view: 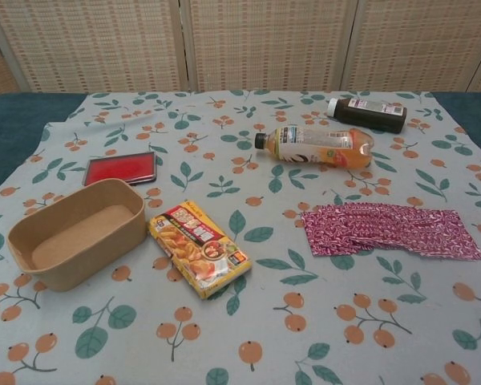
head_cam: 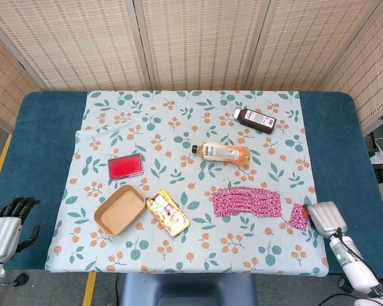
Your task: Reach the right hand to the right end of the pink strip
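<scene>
Room: woven reed screens [head_cam: 198, 41] are standing behind the table, with grey floor and a yellow line showing at the left edge.
Table: a blue-covered table [head_cam: 48, 137] is carrying a floral cloth [head_cam: 179, 127] over its middle.
Pink strip: the pink strip [head_cam: 247, 202] is lying flat on the cloth's right half, in front of the juice bottle [head_cam: 221, 153]; a small pink piece [head_cam: 299, 217] is sitting apart from its right end.
Right hand: the right hand [head_cam: 327, 218] is down at the cloth's right edge, just beside that small pink piece and touching or nearly touching it; its fingers are hidden under the hand's back, so how far they are spread cannot be told.
Left hand: the left hand [head_cam: 6, 223] is hanging off the table's front left corner, dark fingers loosely curled and holding nothing.
Other things: a dark bottle [head_cam: 255, 120], a red case [head_cam: 126, 166], a brown tray [head_cam: 119, 209] and a yellow packet [head_cam: 168, 214] are lying on the cloth.
</scene>
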{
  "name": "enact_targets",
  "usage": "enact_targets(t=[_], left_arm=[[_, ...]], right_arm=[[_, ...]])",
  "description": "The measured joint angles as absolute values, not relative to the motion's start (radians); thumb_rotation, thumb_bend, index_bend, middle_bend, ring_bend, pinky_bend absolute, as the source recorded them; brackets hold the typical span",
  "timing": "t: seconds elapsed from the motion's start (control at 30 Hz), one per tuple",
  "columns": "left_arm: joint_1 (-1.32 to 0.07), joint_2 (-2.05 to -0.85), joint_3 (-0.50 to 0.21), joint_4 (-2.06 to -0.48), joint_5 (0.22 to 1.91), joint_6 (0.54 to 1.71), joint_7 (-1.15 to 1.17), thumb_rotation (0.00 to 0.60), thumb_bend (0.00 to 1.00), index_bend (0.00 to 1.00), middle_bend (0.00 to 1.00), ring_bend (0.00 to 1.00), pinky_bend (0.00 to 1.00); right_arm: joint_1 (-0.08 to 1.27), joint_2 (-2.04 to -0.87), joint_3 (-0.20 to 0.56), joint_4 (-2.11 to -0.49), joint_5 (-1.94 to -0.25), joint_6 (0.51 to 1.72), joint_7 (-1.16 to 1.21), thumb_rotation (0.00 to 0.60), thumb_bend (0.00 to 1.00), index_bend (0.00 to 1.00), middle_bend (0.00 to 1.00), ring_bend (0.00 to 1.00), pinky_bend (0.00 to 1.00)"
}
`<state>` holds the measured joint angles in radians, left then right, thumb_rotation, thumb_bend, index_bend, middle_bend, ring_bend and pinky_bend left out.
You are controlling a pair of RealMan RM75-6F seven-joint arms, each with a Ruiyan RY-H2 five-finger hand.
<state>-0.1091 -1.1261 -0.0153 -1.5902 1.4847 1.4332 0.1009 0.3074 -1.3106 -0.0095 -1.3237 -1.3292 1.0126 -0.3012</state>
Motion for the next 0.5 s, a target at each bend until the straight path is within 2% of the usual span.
enact_targets(t=[0.2, 0.5], left_arm=[[-0.110, -1.126, -0.016, -1.590, 1.484, 1.431, 0.102, 0.600, 0.42, 0.21, 0.20, 0.15, 0.28], [-0.112, -1.125, -0.016, -1.593, 1.477, 1.422, 0.107, 0.600, 0.42, 0.21, 0.20, 0.15, 0.28]], right_arm=[[0.300, -1.288, 0.003, -1.391, -1.284, 1.036, -0.366, 0.600, 0.94, 0.51, 0.79, 0.83, 0.74], [0.307, -1.296, -0.025, -1.349, -1.454, 1.078, -0.141, 0.600, 0.94, 0.28, 0.79, 0.83, 0.74]])
